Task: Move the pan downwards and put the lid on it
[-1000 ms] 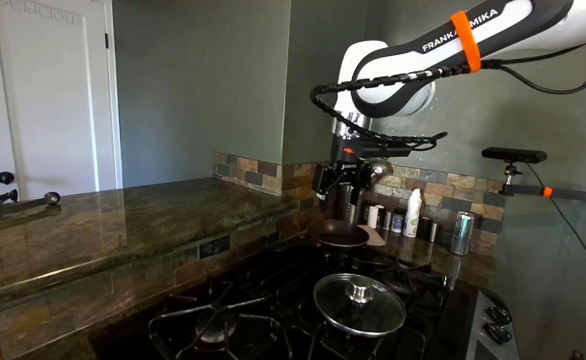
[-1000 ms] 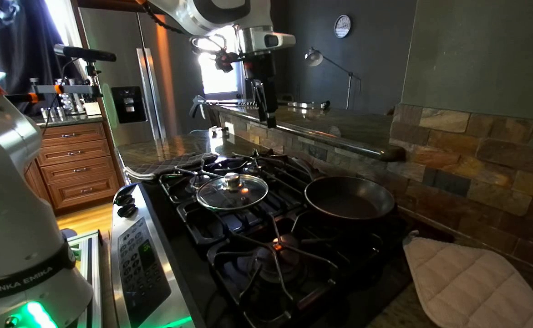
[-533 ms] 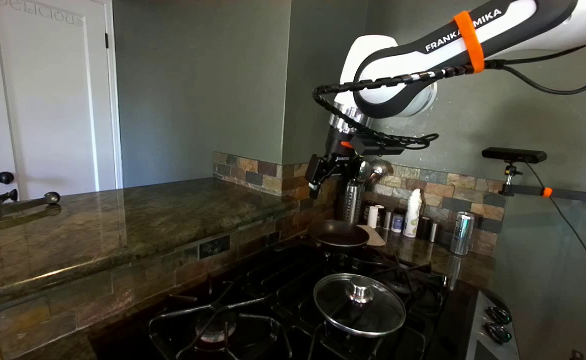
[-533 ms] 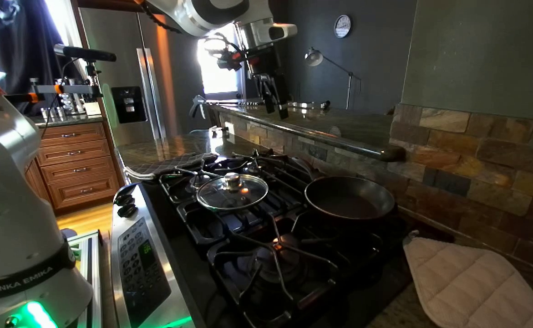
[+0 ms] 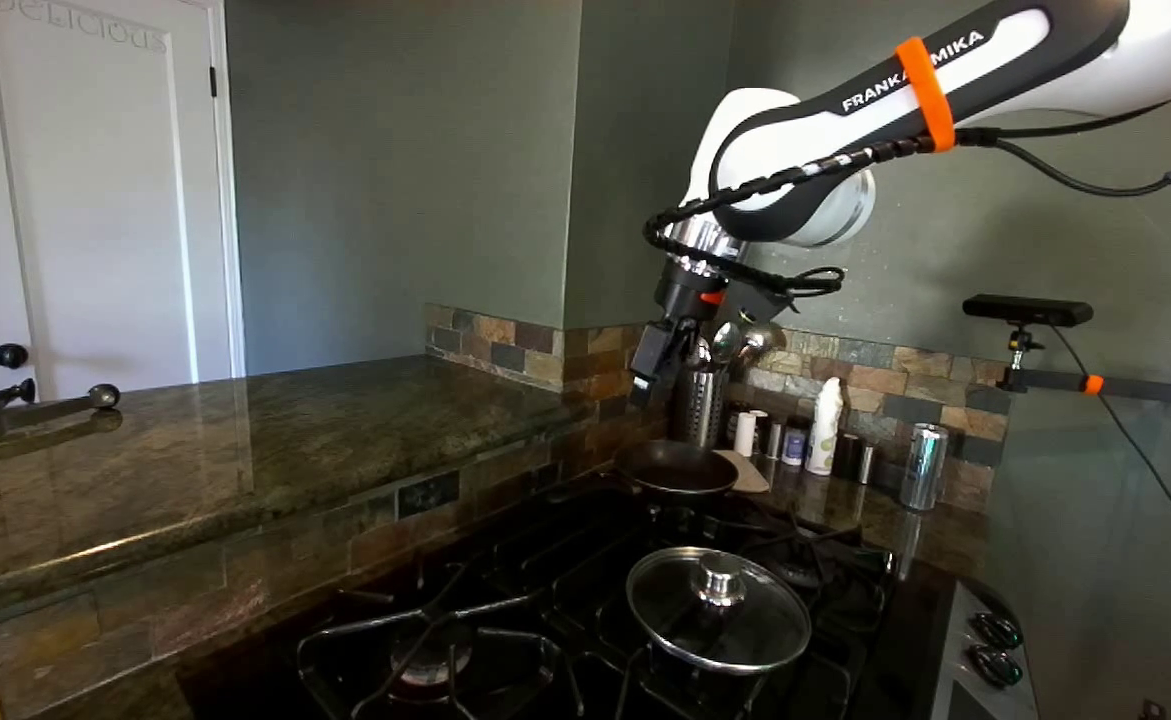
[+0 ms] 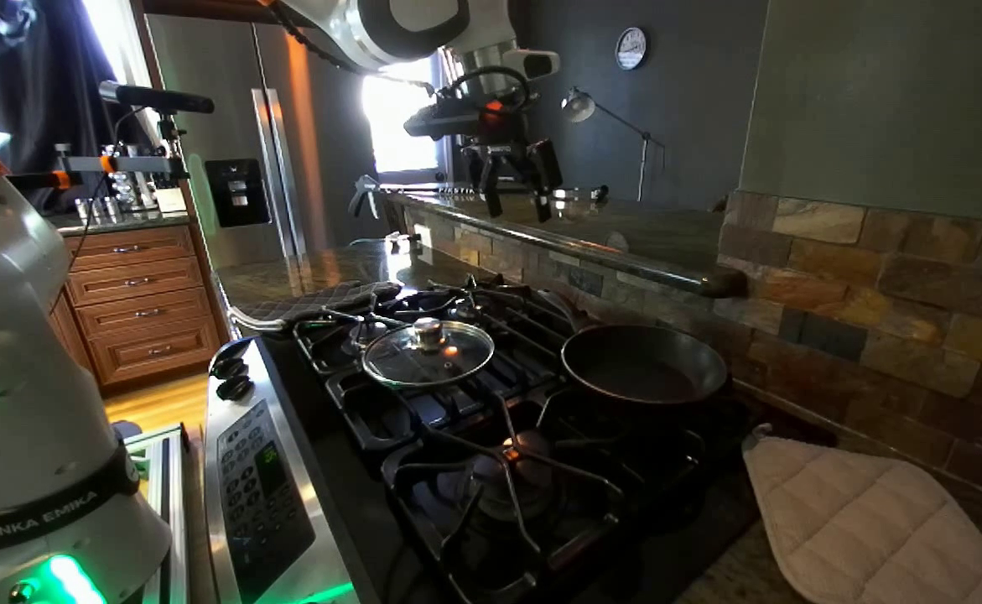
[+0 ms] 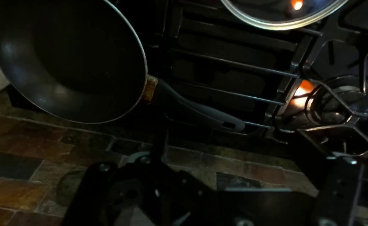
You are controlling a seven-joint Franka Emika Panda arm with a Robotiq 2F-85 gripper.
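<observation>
- pan (image 6: 644,369): dark, round, shallow, upright on the wall side of the stove (image 5: 905,640), nr corner; seen in both ext. views
- its handle (image 7: 202,110) runs out alongside the backsplash (image 6: 918,264) (stone tile)
- lid (image 6: 428,356): glass, shiny metal rim, knob (image 6: 428,332) up; on the grates (image 7: 234,64), apart from pan; only part of its rim side shows at top of wrist view
- gripper (image 6: 518,208): in the air over stove, sl. tilted, well above pan + lid; fingers (image 6: 493,204) spread w/ clear gap; in wrist view they're dark, at bottom, w/ handle beyond
- arm (image 5: 795,150) comes in from upper R of pic in an ext. view, orange band (image 5: 925,95) on it
- pot holder (image 6: 876,520): pale, quilted, near pan, on counter at stove's end
- utensil holder (image 5: 702,410): metal, by wall behind pan in an ext. view; white bottle (image 5: 825,430) + shiny can (image 5: 924,465) further along, other small items btwn
- control panel (image 6: 260,495) on stove's front edge
- dark quilted pad (image 6: 327,302) past lid, opp. end from pot holder
- raised counter (image 5: 295,450) runs along behind stove
- bkgd: fridge (image 6: 214,109), lamp (image 6: 576,105)
</observation>
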